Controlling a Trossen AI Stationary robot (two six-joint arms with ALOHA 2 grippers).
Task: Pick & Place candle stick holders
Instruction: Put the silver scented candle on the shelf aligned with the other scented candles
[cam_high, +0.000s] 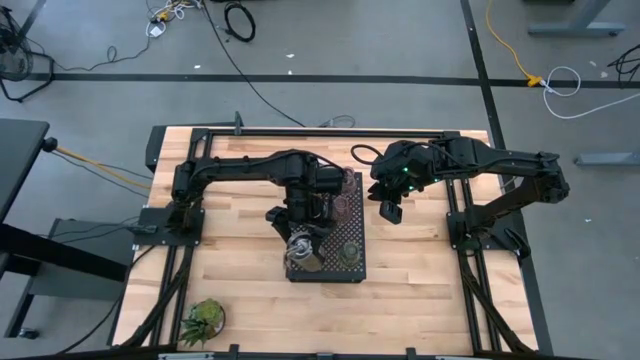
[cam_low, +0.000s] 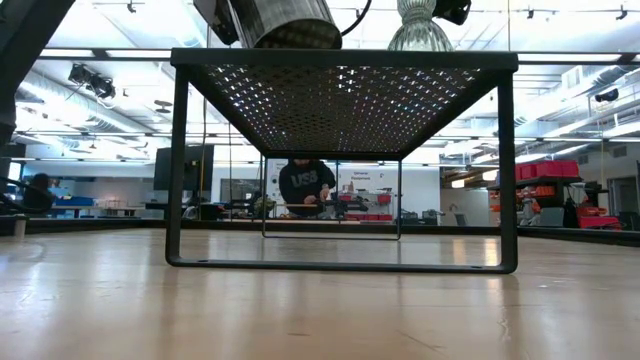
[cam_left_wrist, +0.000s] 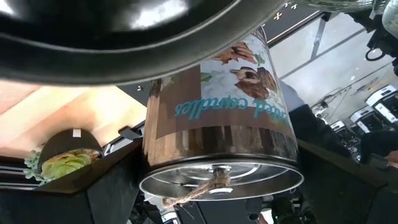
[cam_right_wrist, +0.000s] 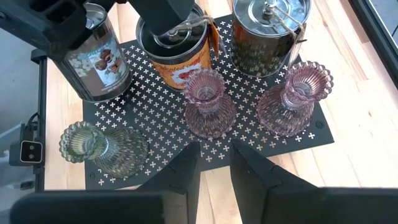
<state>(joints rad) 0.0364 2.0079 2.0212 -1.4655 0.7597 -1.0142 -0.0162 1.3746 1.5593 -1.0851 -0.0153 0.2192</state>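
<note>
Five candle stick holders stand on the black perforated tray (cam_right_wrist: 155, 102). Three metal tins: one (cam_right_wrist: 99, 59) is clamped in the left pincer (cam_high: 298, 243), lifted and tilted; the orange one (cam_right_wrist: 177, 59) and the third (cam_right_wrist: 267, 37) stand upright. Pink glass holders (cam_right_wrist: 208, 99) and (cam_right_wrist: 292, 99) stand beside the green one (cam_right_wrist: 102, 149). The right pincer (cam_right_wrist: 214, 162) hovers above, narrowly parted, holding nothing. The tray rests on the tabletop (cam_high: 430, 280).

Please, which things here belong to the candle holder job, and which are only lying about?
Job: three silvery metal holders, two pink glass holders, one green glass holder; left gripper above them, right gripper nearby.
Lying about: black perforated tray under them, spiky plant, floor cables.
</note>
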